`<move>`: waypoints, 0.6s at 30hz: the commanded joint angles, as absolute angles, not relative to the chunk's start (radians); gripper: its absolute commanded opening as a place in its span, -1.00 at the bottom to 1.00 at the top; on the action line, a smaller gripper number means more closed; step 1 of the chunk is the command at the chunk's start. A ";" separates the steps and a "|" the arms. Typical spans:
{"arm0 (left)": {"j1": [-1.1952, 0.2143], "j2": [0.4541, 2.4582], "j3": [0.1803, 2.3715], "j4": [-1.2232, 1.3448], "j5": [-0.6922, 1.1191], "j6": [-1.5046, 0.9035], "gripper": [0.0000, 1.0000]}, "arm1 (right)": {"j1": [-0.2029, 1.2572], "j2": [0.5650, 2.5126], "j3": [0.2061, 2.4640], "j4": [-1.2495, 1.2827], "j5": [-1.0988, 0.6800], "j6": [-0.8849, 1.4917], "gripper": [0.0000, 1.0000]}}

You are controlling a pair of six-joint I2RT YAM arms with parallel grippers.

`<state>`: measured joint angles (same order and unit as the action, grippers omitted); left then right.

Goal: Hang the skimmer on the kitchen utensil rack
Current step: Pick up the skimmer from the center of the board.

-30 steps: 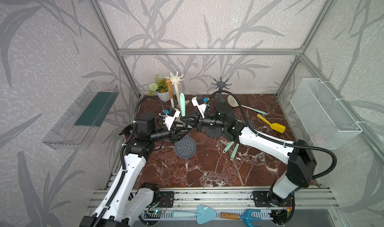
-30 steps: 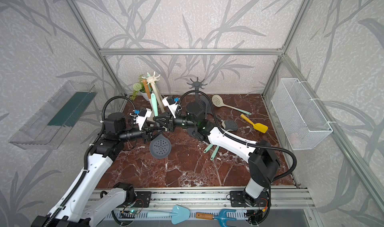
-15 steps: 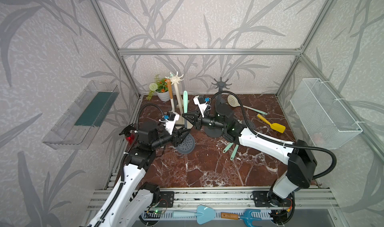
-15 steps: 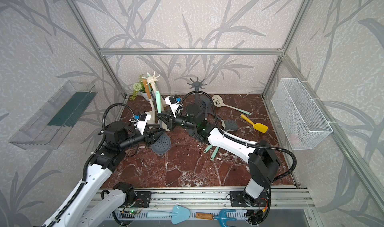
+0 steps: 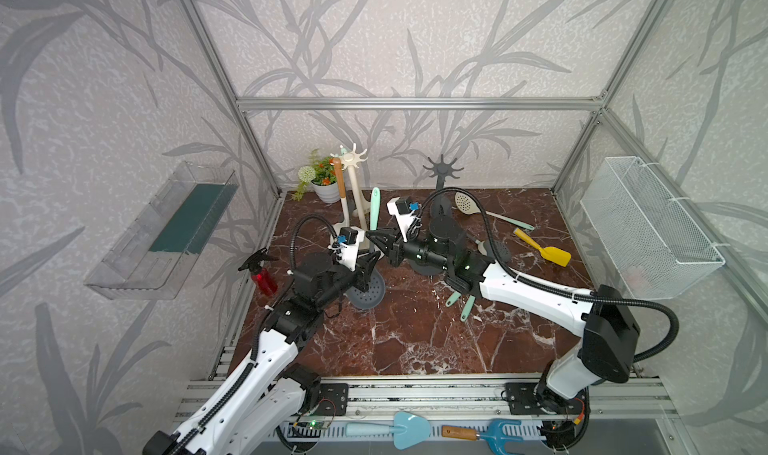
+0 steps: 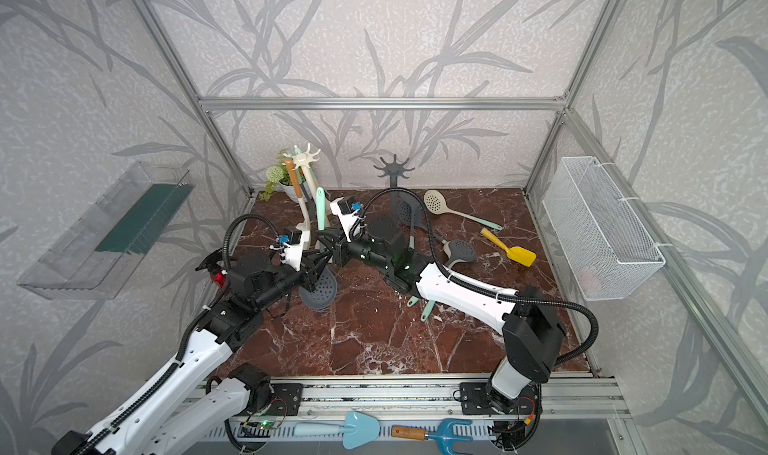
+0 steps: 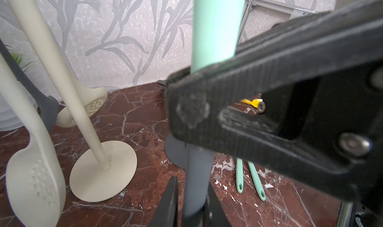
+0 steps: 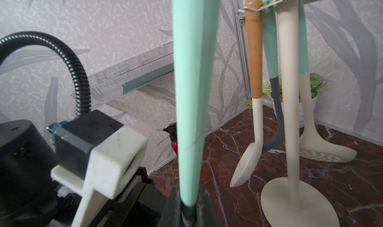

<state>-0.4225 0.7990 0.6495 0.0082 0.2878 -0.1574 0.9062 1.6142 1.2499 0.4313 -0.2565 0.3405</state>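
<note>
Skimmer: our skimmer (image 5: 375, 211) stands upright, mint handle up and grey perforated head low. It is just near-right of the cream utensil rack (image 5: 354, 182) at far left.
Right gripper (image 5: 372, 235): pressed together, pinching the mint handle.
Left gripper (image 5: 374, 259): lower down, jaws closing around the grey neck, not yet pinching it as far as we can see.
Risk, double grip: if one arm moves while both pinch, we expect the handle to twist or slip.
Risk, rack: the hooks look crowded, so raising the skimmer could knock the hanging ladle (image 5: 340, 182) or tip the stand.
</note>
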 commanded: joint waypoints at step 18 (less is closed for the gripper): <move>-0.428 0.804 0.618 0.094 0.143 -0.164 -0.72 | 0.930 1.584 1.280 0.360 -0.120 0.325 -1.00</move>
<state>-0.4446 0.8074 0.6231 0.0395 0.2546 -0.1444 0.9283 1.6138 1.2522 0.3885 -0.1574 0.3290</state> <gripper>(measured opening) 0.143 0.107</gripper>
